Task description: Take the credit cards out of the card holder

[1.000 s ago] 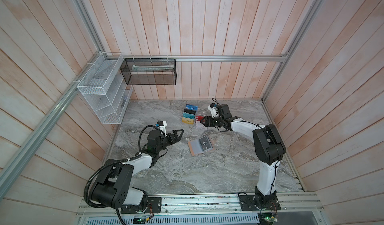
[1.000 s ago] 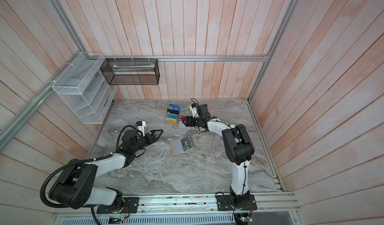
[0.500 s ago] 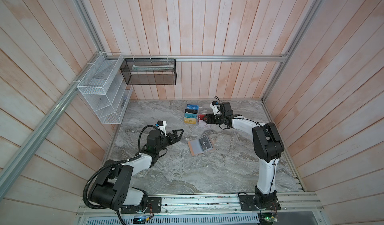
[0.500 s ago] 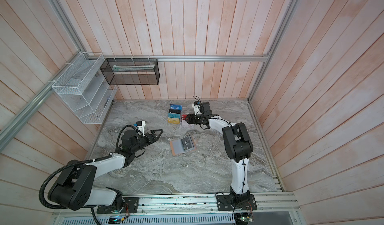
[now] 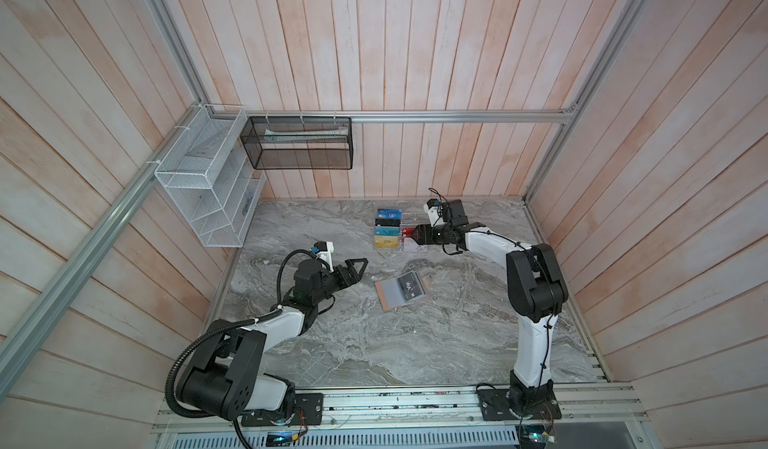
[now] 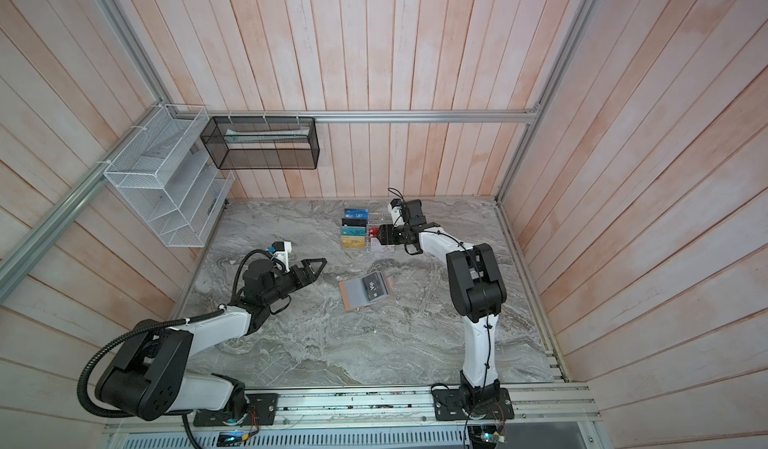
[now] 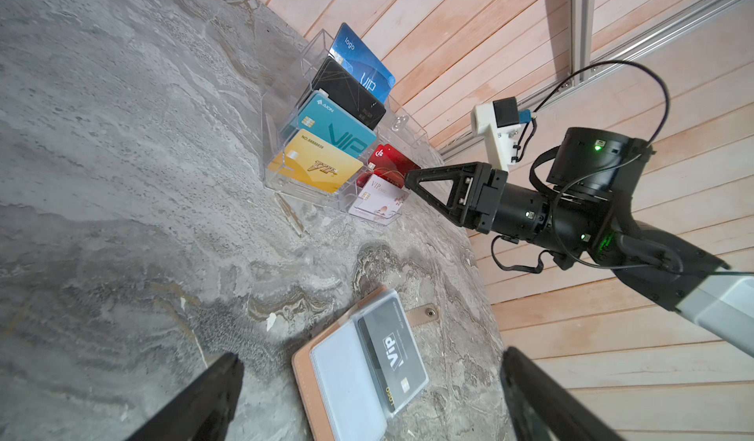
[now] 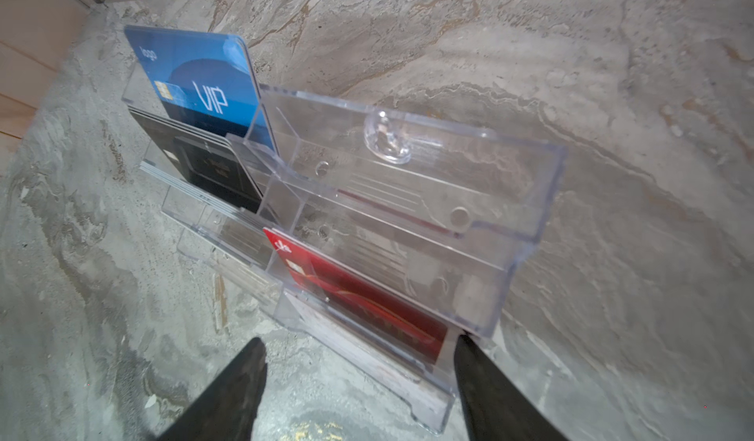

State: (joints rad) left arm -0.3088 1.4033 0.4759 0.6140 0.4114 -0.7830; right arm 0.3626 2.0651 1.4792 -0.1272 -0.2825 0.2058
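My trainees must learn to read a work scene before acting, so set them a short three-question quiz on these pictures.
1. True or false: the card holder lies shut.
2. Which card sits in its sleeve? A teal card, B black VIP card, C gold card.
3. Which is at the acrylic stand: the left gripper or the right gripper?
Key: 1 false; 2 B; 3 right.
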